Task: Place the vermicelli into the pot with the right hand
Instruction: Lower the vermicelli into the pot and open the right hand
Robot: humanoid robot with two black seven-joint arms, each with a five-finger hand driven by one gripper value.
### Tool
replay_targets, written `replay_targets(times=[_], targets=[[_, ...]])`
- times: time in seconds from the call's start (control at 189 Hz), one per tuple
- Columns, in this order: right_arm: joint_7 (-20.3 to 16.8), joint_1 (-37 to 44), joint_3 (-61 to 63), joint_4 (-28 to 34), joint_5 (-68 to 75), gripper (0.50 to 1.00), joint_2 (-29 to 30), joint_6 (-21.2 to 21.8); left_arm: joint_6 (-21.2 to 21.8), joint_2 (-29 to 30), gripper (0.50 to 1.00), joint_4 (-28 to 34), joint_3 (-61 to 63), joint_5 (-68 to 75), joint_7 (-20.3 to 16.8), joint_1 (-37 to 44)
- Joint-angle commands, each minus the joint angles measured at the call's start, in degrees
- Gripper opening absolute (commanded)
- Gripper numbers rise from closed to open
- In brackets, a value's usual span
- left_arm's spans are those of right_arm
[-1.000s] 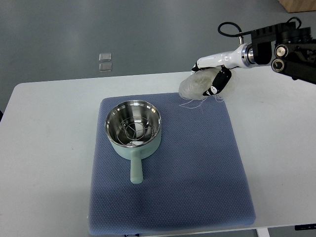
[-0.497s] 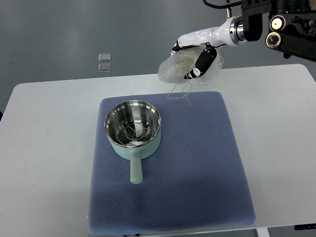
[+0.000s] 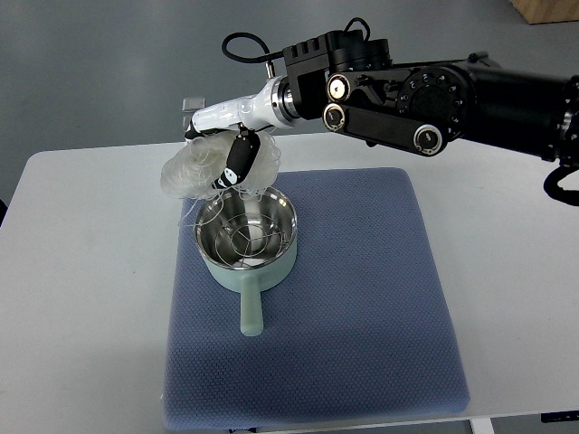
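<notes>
A pale green pot [image 3: 246, 242] with a steel inside and a wire rack stands on the blue mat [image 3: 362, 307], its handle pointing toward me. My right hand [image 3: 222, 149] hangs just above the pot's far left rim. Its fingers are shut on a translucent white bundle of vermicelli [image 3: 192, 172]. Loose strands trail down from the bundle over the pot's rim. The right arm [image 3: 434, 86] stretches in from the right edge, black with a white wrist. The left arm is out of view.
The mat lies on a white table [image 3: 81, 271]. Two small clear squares [image 3: 192, 110] lie on the grey floor beyond the table's far edge, partly behind the hand.
The right hand has carried the vermicelli leftward from the mat's far right corner to a spot above the pot's far left rim. The pot has stayed put.
</notes>
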Motion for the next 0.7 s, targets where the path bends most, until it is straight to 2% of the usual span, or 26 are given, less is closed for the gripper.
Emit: replay_targets(times=[0.0,0.492,0.497,0.503,0.508,0.513,0.519,0.524,0.529,0.534,0.54,0.693], targets=[[0.0,-2.1,0.2,-0.9,0.0,0.5,0.7,-0.1,0.1,0.0,1.0,0.0,0.1,0.0,0.0,0.0],[0.0,-8.7,0.8,-1.4,-0.4,0.5,0.7,-4.0,0.0,0.0,1.0,-1.2,0.2,0.0,0.0,0.0],[0.0,-8.8,0.8,-1.4,-0.4,0.555,0.7,-4.0,0.1,0.0,1.0,-1.2,0.2,0.0,0.0,0.0],[0.0,-8.8,0.8,-1.4,-0.4,0.556,0.7,-4.0,0.1,0.0,1.0,-1.2,0.2,0.0,0.0,0.0],[0.0,-9.0,0.8,-1.4,-0.2,0.689,0.7,-4.0,0.1,0.0,1.0,-1.2,0.2,0.0,0.0,0.0],[0.0,-9.0,0.8,-1.4,-0.2,0.69,0.7,-4.0,0.1,0.0,1.0,-1.2,0.2,0.0,0.0,0.0],[0.0,-9.0,0.8,-1.4,0.0,0.824,0.7,-4.0,0.0,0.0,1.0,-1.2,0.1,0.0,0.0,0.0],[0.0,-9.0,0.8,-1.4,0.0,0.825,0.7,-4.0,0.0,0.0,1.0,-1.2,0.1,0.0,0.0,0.0],[0.1,-9.2,0.8,-1.4,0.1,0.933,0.7,-4.0,0.1,0.0,1.0,-1.2,0.1,0.0,0.0,0.0],[0.1,-9.2,0.8,-1.4,0.1,0.934,0.7,-4.0,0.1,0.0,1.0,-1.2,0.1,0.0,0.0,0.0],[0.1,-9.2,0.8,-1.4,0.3,0.956,0.7,-4.0,0.1,0.0,1.0,-1.1,0.1,0.0,0.0,0.0],[0.1,-9.9,1.0,-1.3,0.3,0.952,0.7,-4.0,0.1,0.0,1.0,-1.1,0.1,0.0,0.0,0.0]])
